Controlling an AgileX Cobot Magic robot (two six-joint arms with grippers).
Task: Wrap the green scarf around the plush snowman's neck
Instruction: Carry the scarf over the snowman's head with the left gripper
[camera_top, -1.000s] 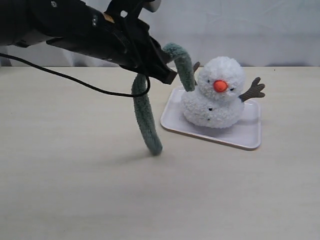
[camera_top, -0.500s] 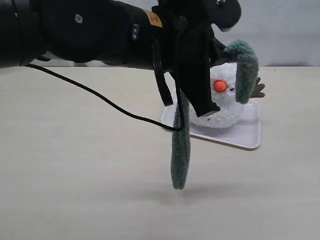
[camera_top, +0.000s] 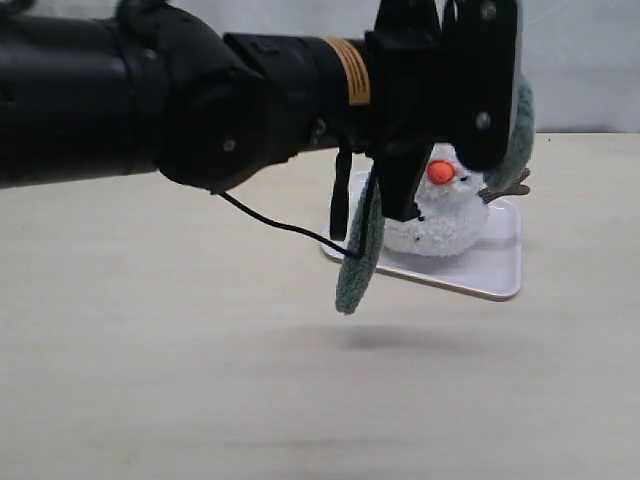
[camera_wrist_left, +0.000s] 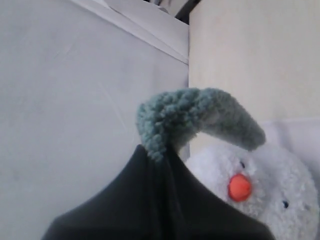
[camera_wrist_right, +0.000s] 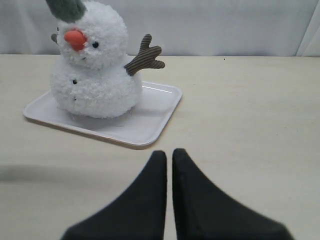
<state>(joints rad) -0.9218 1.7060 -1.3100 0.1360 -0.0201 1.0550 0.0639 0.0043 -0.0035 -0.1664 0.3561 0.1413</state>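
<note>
**Scarf in the air over the snowman, neck not yet wrapped**

The pale worktop (camera_top: 150, 390) fills the scene, and the left arm (camera_top: 150, 100) reaches across the middle of the exterior view, hiding much of what lies behind it. A white tray (camera_top: 495, 272) lies on the right, and the plush snowman (camera_wrist_right: 92, 75) sits upright on it. The green scarf (camera_top: 360, 250) is clamped partway along by the left fingers (camera_wrist_left: 125, 210), which are closed tight on it. One length hangs free above the worktop in front of the tray, and the shorter one arches over the top of the head. The right fingers (camera_wrist_right: 145, 200) are pressed together on nothing, well above the worktop and away from the tray. The snowman's neck (camera_wrist_right: 90, 59) is bare.

We judge the task early: the scarf is lifted and brought to the toy, but it has still to be laid into the crease and both ends drawn round.

A second ago the arm stood to the left of the toy with the scarf's arch beside it. It has since swung across in front, and the hanging end, lower half a second ago, now rides higher
</note>
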